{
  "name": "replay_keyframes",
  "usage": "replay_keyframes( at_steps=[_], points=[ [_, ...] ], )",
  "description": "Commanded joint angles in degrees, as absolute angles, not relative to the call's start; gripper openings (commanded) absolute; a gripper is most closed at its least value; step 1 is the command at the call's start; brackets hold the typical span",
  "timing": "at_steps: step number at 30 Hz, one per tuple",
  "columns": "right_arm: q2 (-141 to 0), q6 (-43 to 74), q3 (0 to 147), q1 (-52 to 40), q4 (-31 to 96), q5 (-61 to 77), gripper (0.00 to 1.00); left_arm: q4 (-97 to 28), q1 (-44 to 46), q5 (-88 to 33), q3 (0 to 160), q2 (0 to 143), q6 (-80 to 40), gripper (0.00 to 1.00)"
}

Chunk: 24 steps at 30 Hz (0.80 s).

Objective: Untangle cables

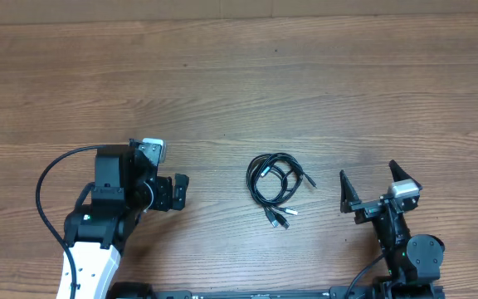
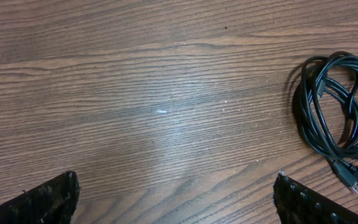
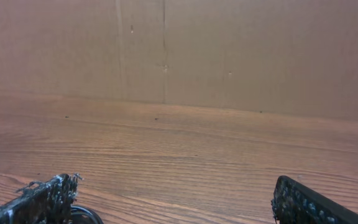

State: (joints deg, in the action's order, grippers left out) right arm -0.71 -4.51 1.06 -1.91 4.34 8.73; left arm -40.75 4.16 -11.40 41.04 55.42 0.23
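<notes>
Across a brown wood-grain tabletop (image 1: 239,83) — backed by a plain tan wall (image 3: 229,50) — open surface is seen on every side. The cables (image 1: 274,178) are coiled in one loose bundle near the middle, between the two arms, apart from both. The left fingers (image 2: 42,202) are spread wide and nothing is held; the right fingers (image 3: 309,208) are spread just as wide — nothing is touched.
</notes>
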Motion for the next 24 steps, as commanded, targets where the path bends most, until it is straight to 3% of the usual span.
replay_keyframes(
  at_steps=[1, 24],
  points=[
    [-0.7, -4.4, 0.5, -2.2, 4.1, 8.6, 1.00, -40.6, 4.6, -12.1, 42.6, 55.5, 1.5, 1.00],
    [-0.7, -4.4, 0.5, -2.2, 4.1, 8.6, 1.00, -41.1, 4.6, -13.2, 42.6, 55.5, 1.3, 0.99]
  ],
)
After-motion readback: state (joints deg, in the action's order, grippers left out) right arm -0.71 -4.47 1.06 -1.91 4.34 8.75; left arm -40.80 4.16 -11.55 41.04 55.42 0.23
